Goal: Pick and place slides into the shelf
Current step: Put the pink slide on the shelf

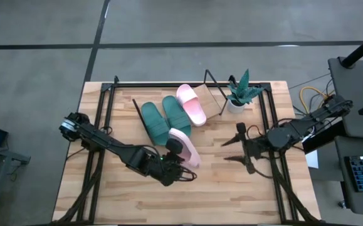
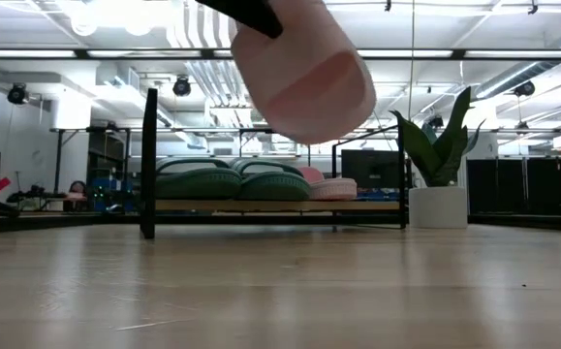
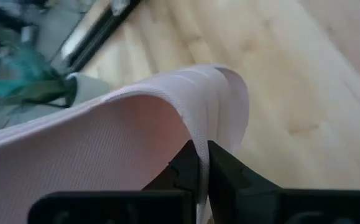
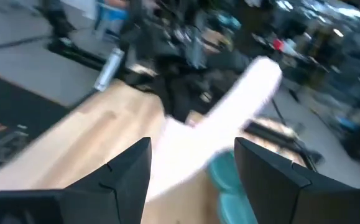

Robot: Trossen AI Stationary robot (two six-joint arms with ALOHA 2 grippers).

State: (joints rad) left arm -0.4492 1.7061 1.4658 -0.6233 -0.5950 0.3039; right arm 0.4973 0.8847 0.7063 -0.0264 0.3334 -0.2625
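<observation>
The left gripper (image 1: 176, 164) is clamped on the thin edge of the last pink slide (image 1: 185, 145), which is held up off the tabletop (image 1: 231, 188) just in front of the shelf (image 1: 215, 103); a slip is judged likely, since only a thin pinch of soft foam is caught, and the sandal could swing or drop. On the shelf two green slides (image 1: 162, 120) and one pink slide (image 1: 191, 104) are lined up, leaving the free slot beside the potted plant (image 1: 240, 93), which could be knocked; the right gripper (image 1: 239, 144) is held open nearby, close enough to be struck.
</observation>
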